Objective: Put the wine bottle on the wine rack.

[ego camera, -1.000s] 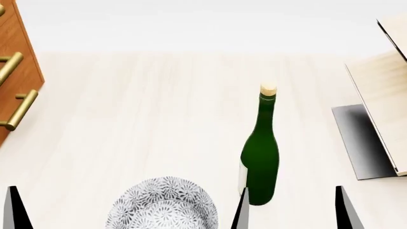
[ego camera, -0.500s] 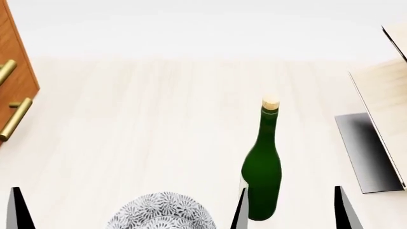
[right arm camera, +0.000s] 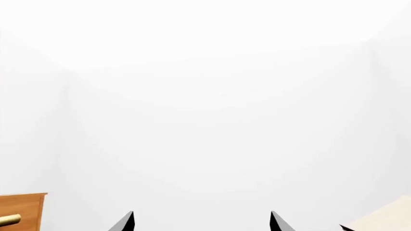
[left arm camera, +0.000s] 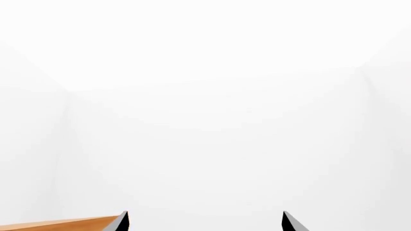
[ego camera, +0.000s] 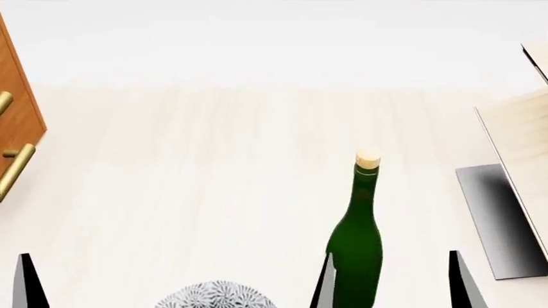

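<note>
The wine bottle (ego camera: pixel 356 247), dark green with a pale cork top, stands upright on the pale wooden table (ego camera: pixel 214 179). The wine rack (ego camera: pixel 524 138) shows at the right edge in the head view: slanted pale boards over a grey metal base (ego camera: pixel 501 221). A pale corner of the wine rack (right arm camera: pixel 388 217) also shows in the right wrist view. My right gripper (ego camera: pixel 389 282) (right arm camera: pixel 202 221) is open; its dark fingers frame the bottle's lower body in the head view, but neither wrist view shows the bottle. My left gripper (left arm camera: pixel 204 221) is open and holds nothing; one fingertip (ego camera: pixel 25 282) shows at the bottom left.
An orange-brown cabinet (ego camera: pixel 15 112) with brass handles stands at the table's left edge, and shows as the cabinet (left arm camera: pixel 64 224) (right arm camera: pixel 22 211) in both wrist views. The rim of a patterned bowl (ego camera: pixel 218 296) peeks in at the bottom. White wall lies beyond the table.
Everything in the head view has slid downward: bottle, rack and cabinet sit lower, and the bowl has mostly left the bottom edge. The gripper fingers hold the same places in frame.
</note>
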Motion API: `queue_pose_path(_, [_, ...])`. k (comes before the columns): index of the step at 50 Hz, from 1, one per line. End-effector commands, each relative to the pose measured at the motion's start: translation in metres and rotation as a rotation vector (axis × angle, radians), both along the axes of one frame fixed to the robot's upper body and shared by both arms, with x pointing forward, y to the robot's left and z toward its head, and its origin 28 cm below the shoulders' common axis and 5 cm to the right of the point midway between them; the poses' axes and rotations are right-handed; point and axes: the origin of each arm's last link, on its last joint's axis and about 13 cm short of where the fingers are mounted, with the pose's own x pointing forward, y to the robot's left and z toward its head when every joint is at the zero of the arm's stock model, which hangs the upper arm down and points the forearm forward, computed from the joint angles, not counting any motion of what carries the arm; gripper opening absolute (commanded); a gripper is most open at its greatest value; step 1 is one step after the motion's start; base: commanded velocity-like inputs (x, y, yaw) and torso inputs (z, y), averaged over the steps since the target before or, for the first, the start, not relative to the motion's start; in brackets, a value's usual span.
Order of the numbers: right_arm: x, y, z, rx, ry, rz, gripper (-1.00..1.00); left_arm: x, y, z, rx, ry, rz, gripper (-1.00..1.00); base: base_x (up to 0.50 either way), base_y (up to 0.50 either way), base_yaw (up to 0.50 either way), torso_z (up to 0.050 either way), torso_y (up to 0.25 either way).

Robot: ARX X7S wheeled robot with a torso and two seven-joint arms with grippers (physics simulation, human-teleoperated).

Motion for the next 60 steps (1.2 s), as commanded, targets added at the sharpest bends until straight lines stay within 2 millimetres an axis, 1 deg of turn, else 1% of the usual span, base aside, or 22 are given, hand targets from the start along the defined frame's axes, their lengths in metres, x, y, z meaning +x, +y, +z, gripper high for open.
queue_pose_path(1, [0.0001,0.0003,0.0,0.0,0.0,0.001,1.0,0.0002,0.0005,-0.0003,0.002,-0.001,0.004,1.0,0.11,0.0,0.0,0.0,0.0])
queue_pose_path(28, [0.0015,0.002,-0.0031,-0.014,0.015,-0.003,1.0,0.0017,0.0018,-0.0012,-0.001,0.003,0.013,1.0,0.1,0.0,0.0,0.0,0.001])
queue_pose_path(30, [0.0019,0.0021,-0.0033,-0.006,0.016,-0.002,1.0,0.0016,0.0016,-0.0012,0.0,0.003,0.012,1.0,0.01,0.0,0.0,0.0,0.0])
queue_pose_path(31, [0.0031,0.0026,-0.005,-0.008,0.046,0.011,1.0,0.0014,0.0016,-0.0009,0.0,0.003,0.011,1.0,0.0,0.0,0.0,0.0,0.0])
queue_pose_path(60, [0.0012,0.0013,-0.0032,0.018,0.034,0.026,1.0,0.0015,0.0024,-0.001,-0.001,0.0,0.017,1.0,0.0,-0.04,0.0,0.0,0.0])
